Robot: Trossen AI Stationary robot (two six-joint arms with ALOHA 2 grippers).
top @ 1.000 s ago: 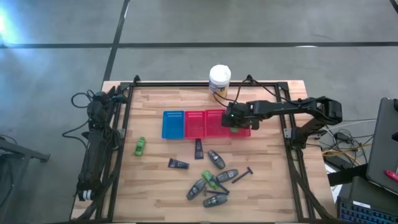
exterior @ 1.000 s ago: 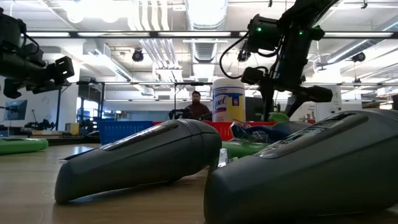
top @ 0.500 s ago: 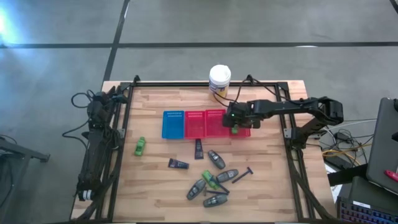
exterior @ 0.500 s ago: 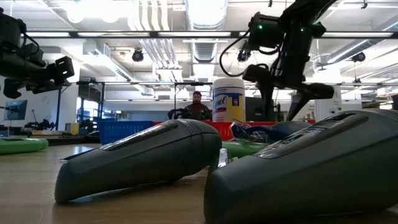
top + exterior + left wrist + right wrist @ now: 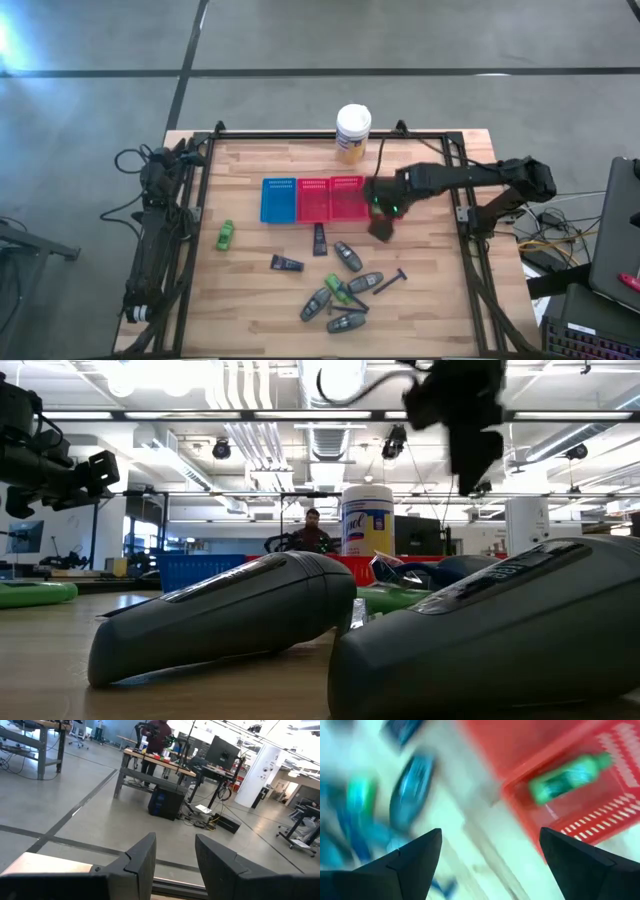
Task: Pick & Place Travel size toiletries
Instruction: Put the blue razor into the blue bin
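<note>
Table [image 5: 250, 300] edges carry a dark frame. Left arm lies folded along the left edge, its pincer [image 5: 172, 865] standing part open and holding nothing, pointed off the table toward the room.

Near that edge a lone green bottle [image 5: 227, 234] lies with its long axis roughly near-to-far, bare wood all round it. Toward the far middle stand a blue basket [image 5: 278, 200] and three red baskets [image 5: 330, 198] side by side in a row; a white-lidded canister [image 5: 353, 130] sits at the far edge behind them. In the right wrist view a second green bottle [image 5: 567, 776] lies inside a red basket [image 5: 600, 805], slanted across its floor.

Nearer, in the middle, the remaining toiletries [image 5: 340, 285] are scattered: a black tube [image 5: 319, 238] pointing near-to-far, a blue tube [image 5: 286, 264] lying left-to-right, grey oval tubes at mixed slants, and a thin black stick [image 5: 391, 283] on the right.

Right pincer [image 5: 381, 226] hangs just off the near right corner of the red baskets, fingers [image 5: 410, 860] spread wide, empty. Open wood lies to its right.
</note>
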